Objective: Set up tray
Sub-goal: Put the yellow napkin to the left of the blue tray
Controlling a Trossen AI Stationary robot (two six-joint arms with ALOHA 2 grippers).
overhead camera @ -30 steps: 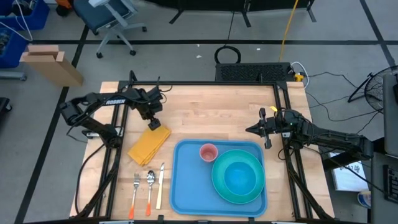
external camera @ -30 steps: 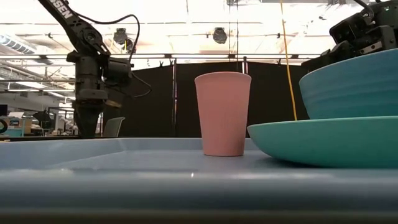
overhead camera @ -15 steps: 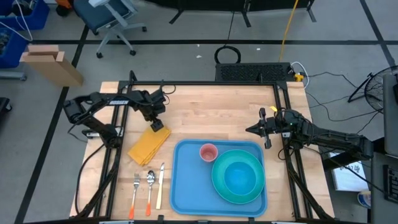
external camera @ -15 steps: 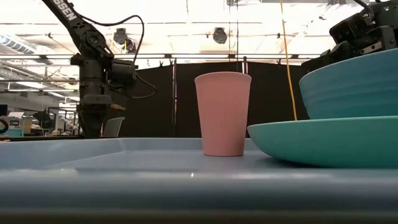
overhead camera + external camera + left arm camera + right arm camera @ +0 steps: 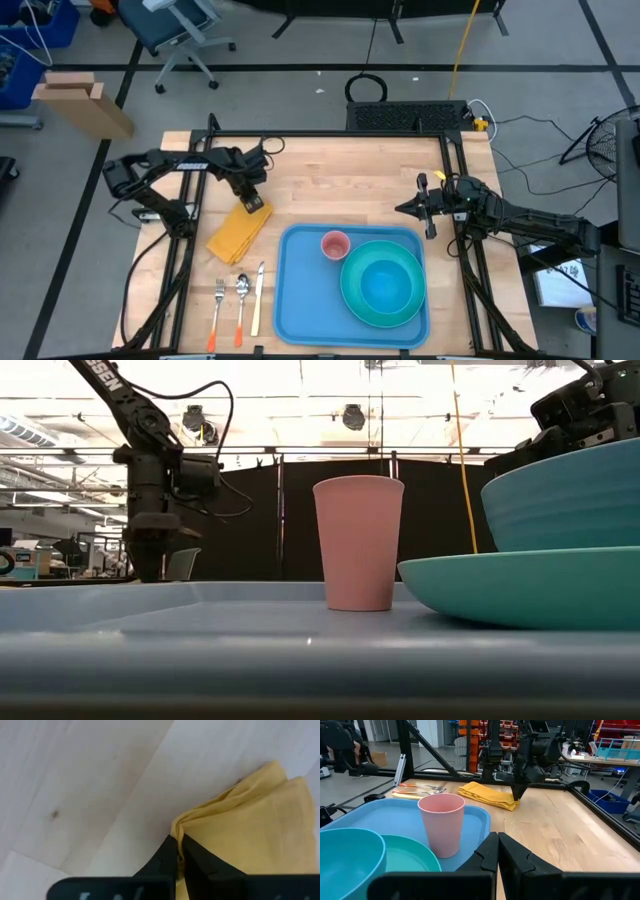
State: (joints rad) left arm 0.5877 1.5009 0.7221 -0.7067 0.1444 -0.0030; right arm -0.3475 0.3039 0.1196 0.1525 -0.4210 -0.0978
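Left of tray [image 5: 300, 290]: fork [image 5: 217, 312], spoon [image 5: 241, 308], knife [image 5: 257, 300] side by side. Up-left of tray: yellow napkin [image 5: 238, 232], far corner pinched by left gripper [image 5: 252, 202], fingers clamped together on the cloth. On tray: pink cup [image 5: 335, 245], turquoise plate [image 5: 350, 290] carrying blue bowl [image 5: 388, 285]. Right of tray: right gripper [image 5: 404, 209], fingers together, nothing held, above bare table [image 5: 340, 180].

- The pale wooden surface [image 5: 330, 180] carries everything.
- A blue tray [image 5: 300, 300] lies flat at its near middle.
- A folded yellow napkin [image 5: 238, 232] lies left of the tray, near it.
- A fork [image 5: 217, 311], spoon [image 5: 241, 305] and knife [image 5: 257, 298] lie side by side near the front edge, in front of the napkin and left of the tray's left rim.
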